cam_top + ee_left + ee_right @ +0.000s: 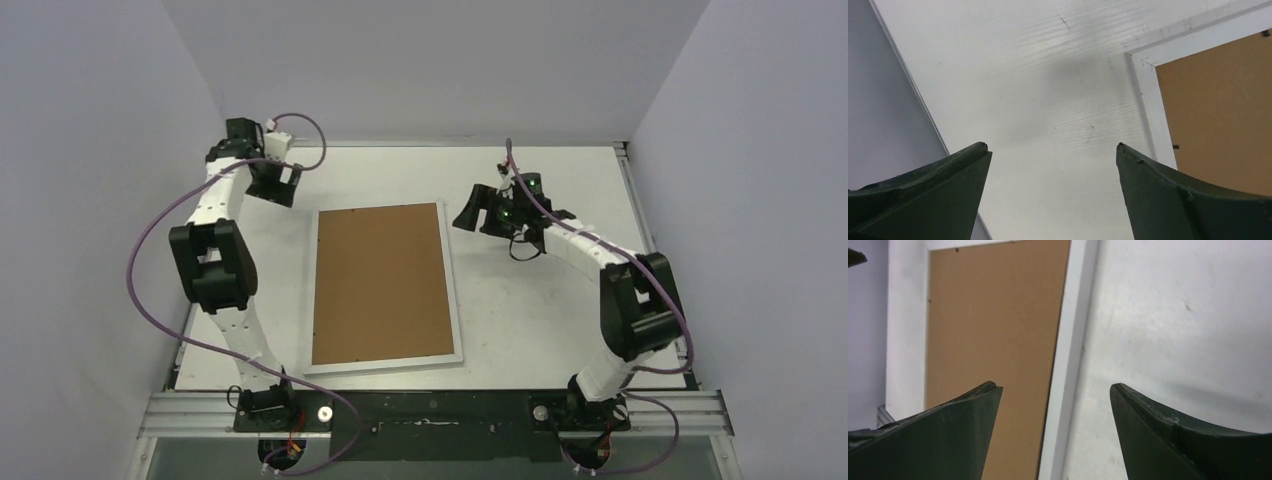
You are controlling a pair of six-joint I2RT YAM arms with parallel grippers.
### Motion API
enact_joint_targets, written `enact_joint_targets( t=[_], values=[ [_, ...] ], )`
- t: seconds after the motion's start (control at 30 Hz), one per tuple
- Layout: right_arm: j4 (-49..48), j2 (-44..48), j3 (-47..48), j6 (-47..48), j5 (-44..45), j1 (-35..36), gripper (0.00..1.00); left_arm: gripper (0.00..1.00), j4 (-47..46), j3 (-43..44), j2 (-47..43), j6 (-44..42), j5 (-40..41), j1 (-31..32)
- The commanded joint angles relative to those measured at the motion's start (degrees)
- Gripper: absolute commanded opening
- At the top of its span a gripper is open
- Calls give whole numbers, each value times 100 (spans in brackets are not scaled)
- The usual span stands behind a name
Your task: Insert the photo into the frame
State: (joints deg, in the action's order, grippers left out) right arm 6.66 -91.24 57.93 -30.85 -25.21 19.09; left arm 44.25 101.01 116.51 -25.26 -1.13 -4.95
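**Frame lying back-up, both grippers wide & empty, photo not showing**

The frame [452, 300] is lying flat in the middle of the table [540, 300], back side up. The brown backing board [378, 283] is filling it inside the white edge. The photo isn't showing in any view. It could be sitting under the board already; can't tell.

Step in hand, as I'm reading it: either checking the board is seated or getting set to lift it. The pics aren't settling which.

Doing it well:
- Come in from outside the white edge, low & flat, one arm per side, so the frame isn't sliding.
- Small dark tabs [1175, 146] are showing along the board's edge in the left wrist view. Work those w/ a fingertip, not the board's middle, since the board prob. flexes.
- Thin edge = little to grab, so pin one side while the other arm is working.
- Main risk: shoving the whole frame across the smooth top.

Left gripper [273, 185] is hanging just off the frame's far-left corner. Its jaws are spread fully wide, gripping nothing & touching nothing, w/ only bare table btwn its fingers.

Right gripper [480, 210] is hovering beside the frame's far-right corner, jaws also wide w/ nothing in them. Its wrist view is looking down on the white edge & board btwn the fingers, no contact.
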Motion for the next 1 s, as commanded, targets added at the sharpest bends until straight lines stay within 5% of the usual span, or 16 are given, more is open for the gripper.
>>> enact_joint_targets(
  t=[0.0,0.17,0.23,0.97],
  values=[
    [-1066,-1191,1016,-262,-916,-29,82,96,988,449,-410,934,-1813,-419],
    [-1288,-2379,2293,-507,-1127,37,78,99,391,-809,-591,1060,-1557,180],
    [-1343,-2610,2532,-572,-1158,90,78,90,374,-924,-454,1234,-1754,200],
    [-1400,-3226,2523,-635,-1524,99,77,78,-307,-1565,327,1288,-886,634]
  ],
)
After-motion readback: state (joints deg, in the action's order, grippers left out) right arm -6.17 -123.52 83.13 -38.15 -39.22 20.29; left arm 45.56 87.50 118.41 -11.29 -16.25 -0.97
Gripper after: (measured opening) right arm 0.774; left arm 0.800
